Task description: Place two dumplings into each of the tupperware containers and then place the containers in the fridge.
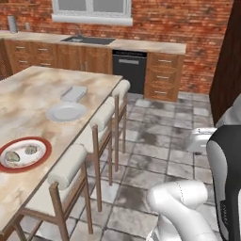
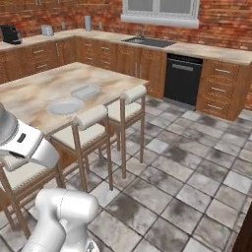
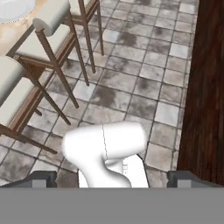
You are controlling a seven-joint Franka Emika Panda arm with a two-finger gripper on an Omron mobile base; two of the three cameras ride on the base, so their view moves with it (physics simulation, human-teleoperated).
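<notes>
Brick wall is seen behind a run of wooden cabinets, with a black dishwasher set into them and a sink let into the countertop under a window. Grey tiled floor is spread between the cabinets and a marbled table. Along the table's near edge three cushioned stools are lined up. A dark wooden panel is shown at the right of the hand view; whether it belongs to the fridge cannot be told.

On the table, a red-rimmed plate is placed near the front edge, by the nearest stool. Two dumplings are laid on it, side by side and just apart; they are small and somewhat blurred, so more detail cannot be given. Further along the same edge a pale grey plate is set, and just beyond it, towards the far corner, a pale tray is rested flat, seemingly one of the containers.

The gripper is held above the floor, well apart from the table, with its two finger tips spread wide and nothing between them.
</notes>
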